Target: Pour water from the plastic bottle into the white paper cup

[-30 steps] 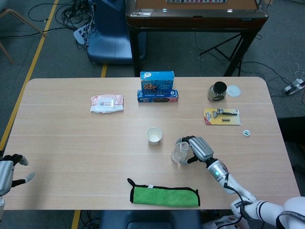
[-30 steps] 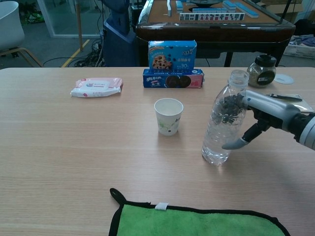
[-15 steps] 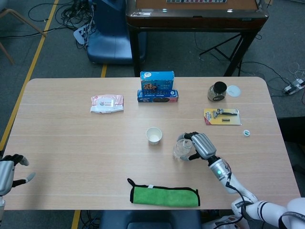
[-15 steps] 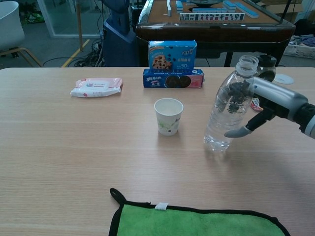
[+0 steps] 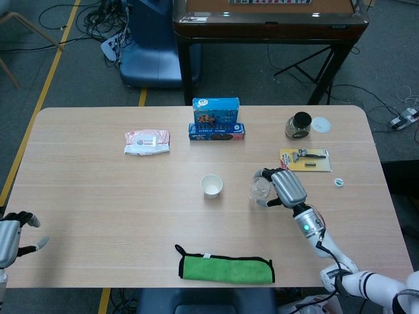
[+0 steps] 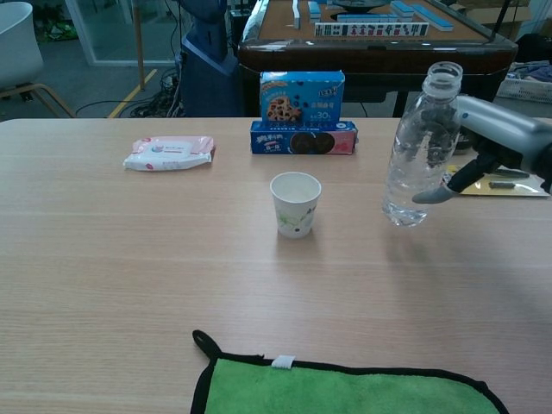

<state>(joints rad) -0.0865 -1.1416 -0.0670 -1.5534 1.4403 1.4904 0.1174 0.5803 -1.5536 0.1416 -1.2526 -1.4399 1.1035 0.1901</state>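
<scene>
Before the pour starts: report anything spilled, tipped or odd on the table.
Nothing spilled. The plastic bottle, uncapped, is held upright by the right hand, clear of the table. The white paper cup stands upright. A small cap lies loose near the table's right edge.

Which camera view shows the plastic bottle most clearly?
The chest view: the plastic bottle appears from the side, uncapped neck to base, held by the right hand. The head view shows it small, from above, partly behind the fingers.
</scene>
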